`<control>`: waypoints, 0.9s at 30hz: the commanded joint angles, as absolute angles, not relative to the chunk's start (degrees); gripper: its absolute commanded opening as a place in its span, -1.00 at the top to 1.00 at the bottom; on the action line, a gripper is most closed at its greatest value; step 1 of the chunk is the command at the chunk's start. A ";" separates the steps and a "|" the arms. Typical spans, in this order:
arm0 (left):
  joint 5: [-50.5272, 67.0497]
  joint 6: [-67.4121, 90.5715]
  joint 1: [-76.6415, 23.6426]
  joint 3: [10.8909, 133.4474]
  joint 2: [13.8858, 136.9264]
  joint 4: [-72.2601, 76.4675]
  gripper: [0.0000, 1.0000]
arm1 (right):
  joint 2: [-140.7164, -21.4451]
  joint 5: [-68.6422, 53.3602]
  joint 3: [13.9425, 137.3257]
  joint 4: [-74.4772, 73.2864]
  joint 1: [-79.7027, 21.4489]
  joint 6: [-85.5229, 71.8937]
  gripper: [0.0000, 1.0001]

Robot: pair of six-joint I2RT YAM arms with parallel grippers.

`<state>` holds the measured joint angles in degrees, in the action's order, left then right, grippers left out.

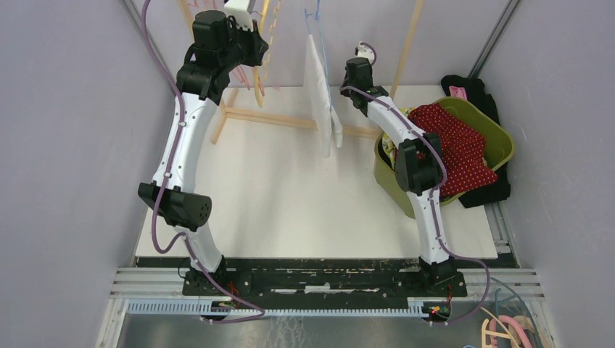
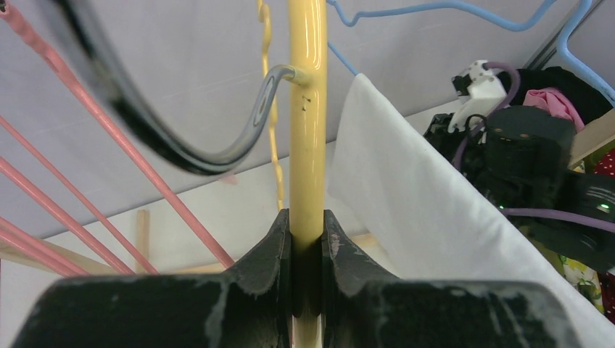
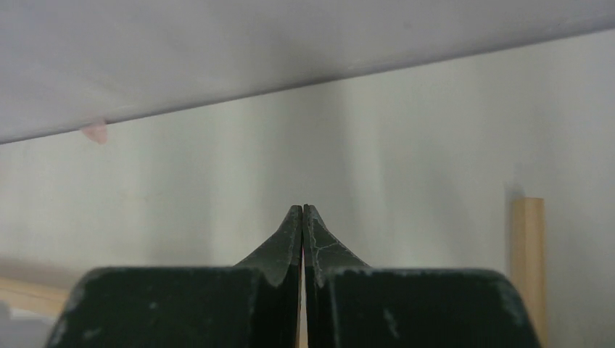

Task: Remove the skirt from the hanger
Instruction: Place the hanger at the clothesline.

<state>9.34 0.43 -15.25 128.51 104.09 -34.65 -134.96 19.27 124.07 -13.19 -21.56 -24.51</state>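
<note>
A white skirt (image 1: 321, 101) hangs from a blue wire hanger (image 1: 312, 16) on the rack at the back of the table. In the left wrist view the skirt (image 2: 413, 203) fills the right side under the blue hanger (image 2: 464, 9). My left gripper (image 2: 307, 217) is shut on the bar of a yellow hanger (image 2: 307, 109), left of the skirt. In the top view the left gripper (image 1: 255, 45) is raised high, beside the yellow hanger (image 1: 265, 43). My right gripper (image 3: 302, 209) is shut with nothing in it. It sits just right of the skirt (image 1: 357, 67).
A green basket (image 1: 502, 138) at the right holds a red dotted cloth (image 1: 458, 148), with black cloth behind it. The wooden rack frame (image 1: 279, 117) crosses the back of the table. Pink hangers (image 2: 101, 138) hang left of the yellow one. A wooden post (image 3: 527, 268) stands to the right of the right gripper.
</note>
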 commanded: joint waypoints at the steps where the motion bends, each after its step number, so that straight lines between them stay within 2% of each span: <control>1: 8.76 -2.03 -15.41 131.27 103.51 -31.67 0.94 | -143.02 13.74 133.83 -17.99 -19.92 -33.14 0.97; 9: 5.45 -4.83 -15.37 129.67 103.19 -33.96 0.94 | -149.97 7.99 136.93 -18.36 -19.77 -40.42 0.99; 27: 4.13 -5.01 -15.38 126.14 100.02 -34.90 0.94 | -147.31 -1.41 125.71 -17.48 -20.53 -44.08 0.99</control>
<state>5.02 -1.80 -15.25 126.63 104.12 -37.85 -150.34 0.95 128.20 -16.75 -19.88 -43.88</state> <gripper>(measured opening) 0.179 0.011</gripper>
